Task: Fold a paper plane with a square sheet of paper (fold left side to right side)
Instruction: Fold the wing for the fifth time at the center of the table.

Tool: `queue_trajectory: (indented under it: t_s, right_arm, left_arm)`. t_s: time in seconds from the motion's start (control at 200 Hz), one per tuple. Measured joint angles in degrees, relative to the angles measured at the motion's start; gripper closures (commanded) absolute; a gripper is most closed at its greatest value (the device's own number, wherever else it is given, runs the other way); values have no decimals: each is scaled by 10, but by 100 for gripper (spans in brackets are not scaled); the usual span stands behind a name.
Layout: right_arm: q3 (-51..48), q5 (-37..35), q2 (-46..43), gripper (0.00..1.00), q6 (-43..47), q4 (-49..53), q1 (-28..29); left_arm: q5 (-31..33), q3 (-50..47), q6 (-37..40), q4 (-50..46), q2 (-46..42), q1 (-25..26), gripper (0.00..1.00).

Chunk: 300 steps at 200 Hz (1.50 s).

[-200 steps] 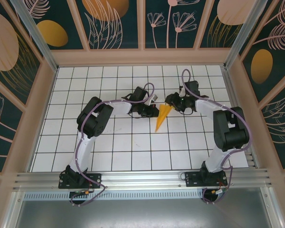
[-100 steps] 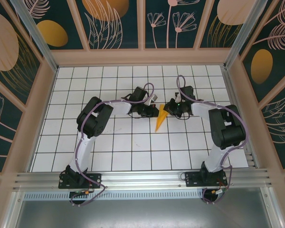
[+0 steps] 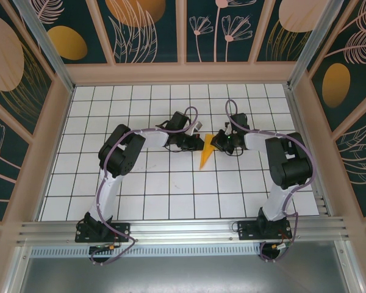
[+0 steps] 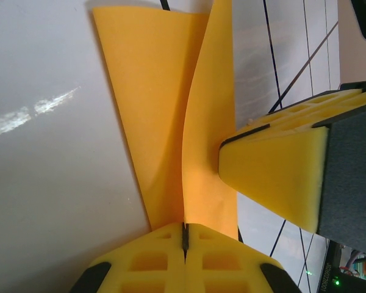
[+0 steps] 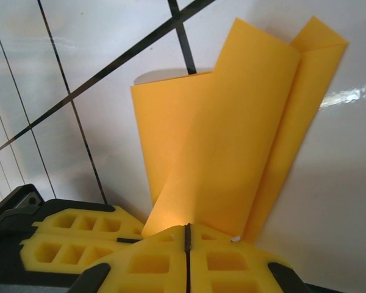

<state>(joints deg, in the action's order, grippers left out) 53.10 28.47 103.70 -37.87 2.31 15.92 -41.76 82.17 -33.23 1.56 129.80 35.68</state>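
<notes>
The slim pointed dart of bright orange paper (image 3: pixel 205 151) lies on the white tiled bench (image 3: pixel 110 183); the left hand (image 4: pixel 184 231) is clamped shut on one flap, the right hand (image 5: pixel 186 231) on another; seemingly only final wing creases are left.

- The top cam sat high above and behind the arms, tilted down and forward. The arm bases (image 3: pixel 102 231) lined the bottom edge, and the whole tiled table (image 3: pixel 140 183) plus the walls (image 3: pixel 149 30) fit in, so that was the far view.
- The left wrist cam rode just behind the left gripper (image 4: pixel 184 231), super close. It looked along its own fingers at the paper plane (image 4: pixel 161 110), with the right gripper (image 4: pixel 274 174) poking in from the right.
- The right wrist cam was the same deal from the opposite side, equally tight, with the left gripper low on the left.
- All three shared the paper plane's wide end, mid-table, where both grippers met.
</notes>
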Motion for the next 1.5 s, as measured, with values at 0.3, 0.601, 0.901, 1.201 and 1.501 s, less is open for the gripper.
queue_trajectory:
  t_s: [0.3,0.601,0.901,1.201,1.501]
  right_arm:
    - [0,-2,7,91,0,-2,0]
    - [4,-3,19,92,0,-4,0]
    - [7,-4,22,93,5,0,0]
    - [7,-4,23,94,7,0,1]
    - [7,-4,23,94,11,0,1]
  left_arm:
    - [0,0,0,0,0,0,100]
    - [0,-1,0,2,0,0,100]
    - [2,-7,0,8,-5,0,85]
    - [47,-72,1,-3,-80,-14,70]
    - [19,-172,-17,29,-185,7,68]
